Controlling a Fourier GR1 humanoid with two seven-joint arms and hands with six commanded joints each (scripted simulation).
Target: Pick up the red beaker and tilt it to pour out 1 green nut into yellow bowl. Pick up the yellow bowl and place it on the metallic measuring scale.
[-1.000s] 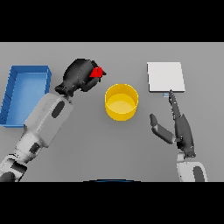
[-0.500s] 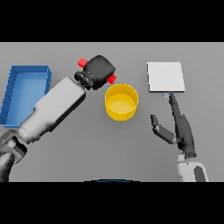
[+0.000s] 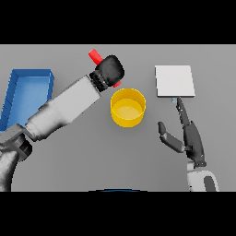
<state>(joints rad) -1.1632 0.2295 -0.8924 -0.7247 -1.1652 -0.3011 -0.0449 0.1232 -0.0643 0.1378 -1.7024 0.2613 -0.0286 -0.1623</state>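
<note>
1. My left hand (image 3: 109, 70) is curled tight around the beaker (image 3: 96, 56), above the table (image 3: 138, 156) and just behind the bowl (image 3: 128, 107).
2. Only two red bits of the beaker show past my fingers: one end sticks out to the upper left of the hand, and a small sliver peeks out at the hand's lower right, close to the bowl's far rim.
3. The beaker lies tilted, well off upright; I cannot tell which end is its mouth.
4. The bowl sits on the table near the middle, upright, yellow inside and out. I see no nut in it, and no nut anywhere else in view.
5. My left forearm runs from the lower left up toward the bowl, passing over the near right corner of the blue tray (image 3: 28, 77), which lies at the table's left edge.
6. The scale (image 3: 174, 81) is a pale square plate to the right of the bowl, apart from it.
7. My right hand (image 3: 190, 138) rests right of the bowl, fingers straight and thumb spread to the left; the fingertips reach the scale's near edge.
8. No writing or label can be read on any of these things.
</note>
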